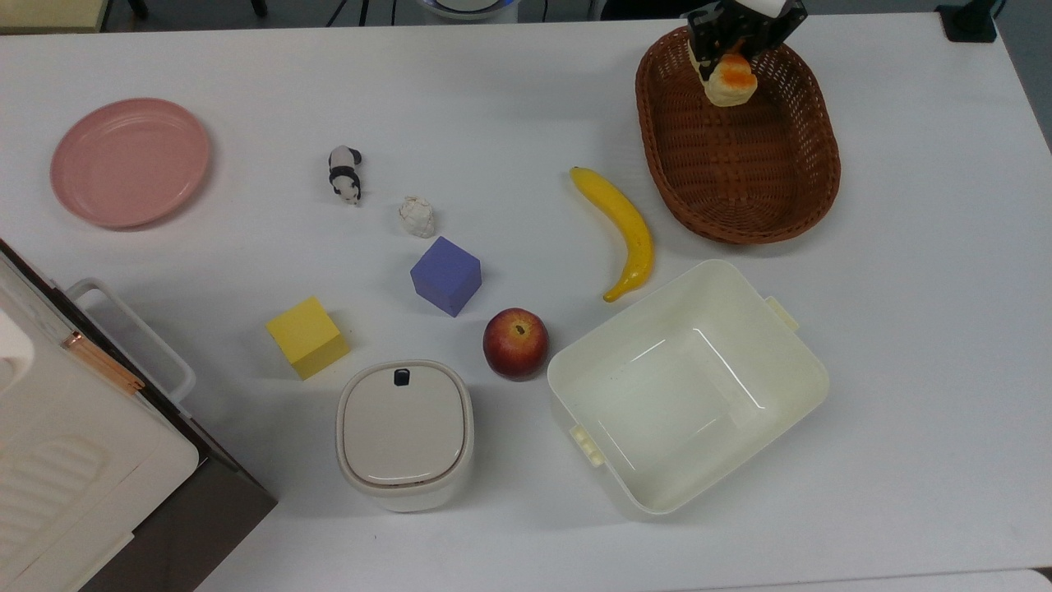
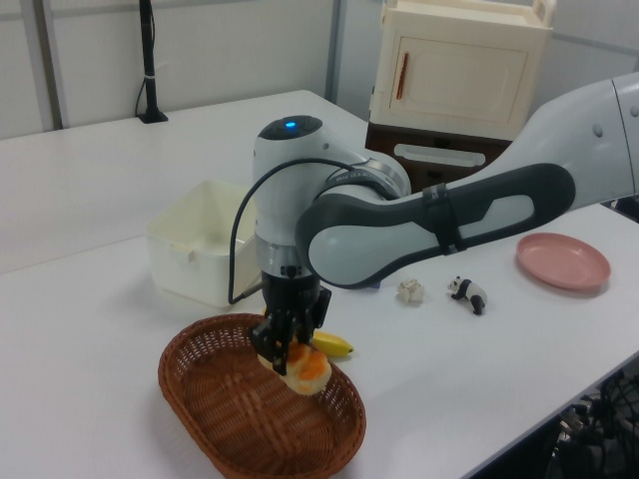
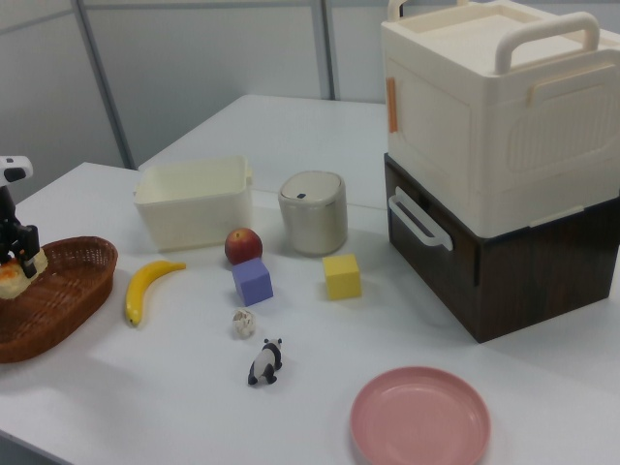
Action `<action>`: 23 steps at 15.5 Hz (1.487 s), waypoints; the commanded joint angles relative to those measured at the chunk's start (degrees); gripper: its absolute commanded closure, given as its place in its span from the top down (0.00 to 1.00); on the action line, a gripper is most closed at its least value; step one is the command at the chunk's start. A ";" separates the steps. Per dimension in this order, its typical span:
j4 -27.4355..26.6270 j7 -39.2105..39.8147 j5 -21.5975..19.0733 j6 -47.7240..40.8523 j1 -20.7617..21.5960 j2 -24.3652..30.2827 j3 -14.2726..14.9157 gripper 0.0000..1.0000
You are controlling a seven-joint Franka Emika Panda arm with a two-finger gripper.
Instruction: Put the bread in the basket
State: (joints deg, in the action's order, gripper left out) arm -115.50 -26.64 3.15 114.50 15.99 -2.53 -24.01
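The bread (image 1: 728, 80) (image 2: 305, 368) (image 3: 10, 281), orange-brown on top with cream sides, hangs in my gripper (image 1: 734, 51) (image 2: 283, 344) (image 3: 17, 254), which is starting to open. It is held above the inside of the brown wicker basket (image 1: 764, 189) (image 2: 230, 419) (image 3: 58, 300), near the far end in the top view, clear of the basket floor. In the left view the arm reaches in from the right and the bread hangs over the basket's right half.
A yellow banana (image 1: 623, 227) lies just left of the basket in the top view, and a cream tub (image 1: 686, 386) stands below it. An apple (image 1: 515, 342), a purple cube (image 1: 446, 275), a yellow cube (image 1: 307, 336), a lidded pot (image 1: 404, 433), a toy panda (image 1: 345, 173) and a pink plate (image 1: 130, 161) are spread leftward.
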 commanded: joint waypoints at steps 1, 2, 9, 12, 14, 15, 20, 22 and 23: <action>1.86 -1.48 0.98 -0.16 0.18 -0.54 0.19 1.00; 1.86 -1.48 0.98 -0.16 0.18 -0.54 0.19 1.00; 1.77 -1.31 1.77 -0.42 -0.52 -0.10 0.28 1.00; 3.34 -1.39 2.74 -2.17 -5.25 2.53 1.42 1.00; 6.85 0.44 3.53 -7.77 -6.23 3.06 7.01 1.00; 8.44 1.93 3.71 -8.93 -6.15 3.15 10.09 1.00; 13.02 2.91 3.09 -11.92 -6.76 3.24 19.17 1.00; 13.46 3.26 3.18 -12.20 -9.47 3.32 19.44 1.00; 13.98 3.87 3.01 -12.28 -10.53 3.59 19.53 1.00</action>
State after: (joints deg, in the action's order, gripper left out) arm -102.70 -23.90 6.48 103.95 7.54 0.48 -5.00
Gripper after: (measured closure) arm 0.000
